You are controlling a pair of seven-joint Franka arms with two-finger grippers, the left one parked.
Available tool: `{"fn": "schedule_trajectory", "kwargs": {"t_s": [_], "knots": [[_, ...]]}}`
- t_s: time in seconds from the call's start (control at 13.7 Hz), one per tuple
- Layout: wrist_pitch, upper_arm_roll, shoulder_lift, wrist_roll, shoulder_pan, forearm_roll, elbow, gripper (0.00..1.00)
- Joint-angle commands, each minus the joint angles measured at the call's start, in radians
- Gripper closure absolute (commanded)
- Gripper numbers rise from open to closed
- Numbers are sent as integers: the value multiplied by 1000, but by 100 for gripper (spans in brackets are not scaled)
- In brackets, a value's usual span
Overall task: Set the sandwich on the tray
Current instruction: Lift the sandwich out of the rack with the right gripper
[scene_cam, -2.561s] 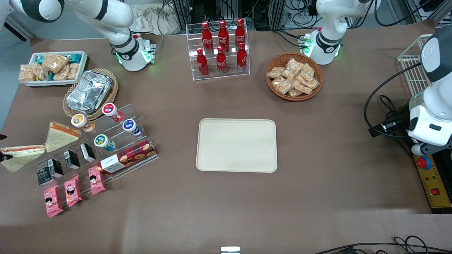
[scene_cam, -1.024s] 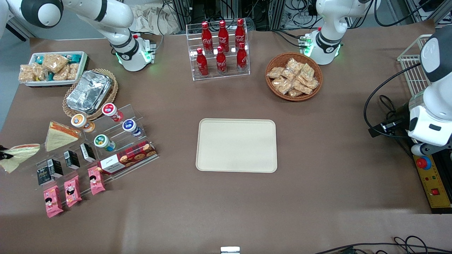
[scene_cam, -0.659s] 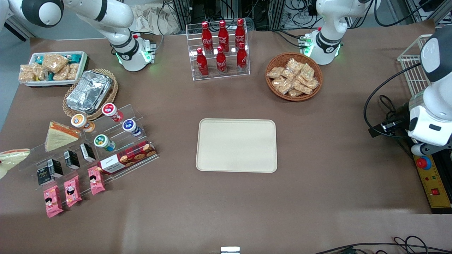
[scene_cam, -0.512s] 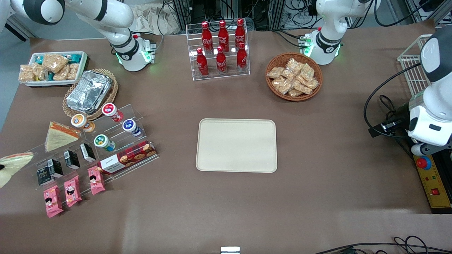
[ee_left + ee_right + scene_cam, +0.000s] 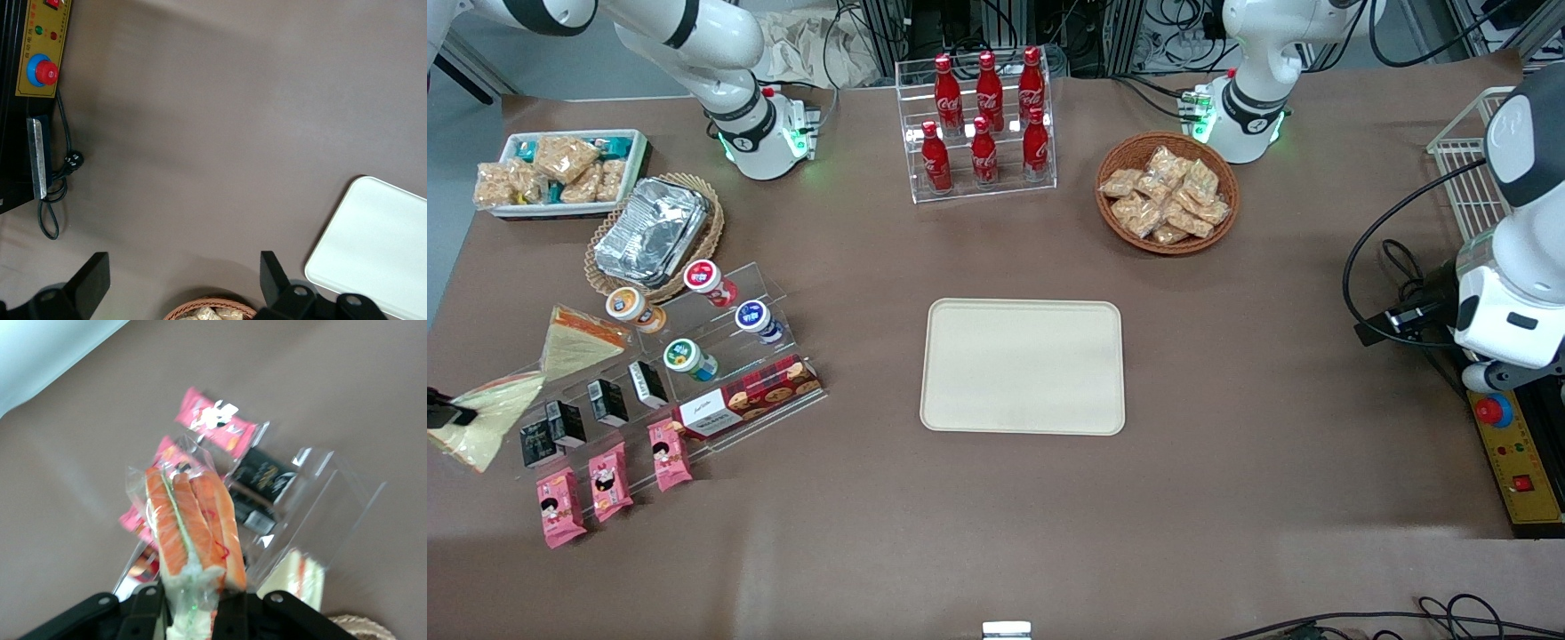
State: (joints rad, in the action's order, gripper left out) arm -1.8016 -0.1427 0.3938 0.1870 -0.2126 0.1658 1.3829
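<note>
The sandwich, a long wedge in clear wrap, hangs in the air at the working arm's end of the table, beside the acrylic stand. My gripper is shut on its narrow end. In the right wrist view the sandwich sticks out from between the black fingers, showing orange filling and a green stripe, with my gripper clamped on bread and wrap. The cream tray lies flat mid-table, far from the sandwich; its corner shows in the left wrist view.
A shorter sandwich wedge rests on the stand with yogurt cups, black cartons and a cookie box. Pink packets lie nearer the front camera. A foil basket, cola rack and snack basket stand farther away.
The sandwich has left the stand in my gripper. It swung out toward the table's end, then came back slightly and turned, so its broad pale face now shows.
</note>
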Motion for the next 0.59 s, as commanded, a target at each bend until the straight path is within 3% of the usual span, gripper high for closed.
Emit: {"fn": "schedule_trajectory", "kwargs": {"t_s": [0.0, 0.51], "knots": [[48, 2, -12, -15, 88, 9, -30, 74], [180, 20, -81, -20, 422, 17, -62, 73]]}}
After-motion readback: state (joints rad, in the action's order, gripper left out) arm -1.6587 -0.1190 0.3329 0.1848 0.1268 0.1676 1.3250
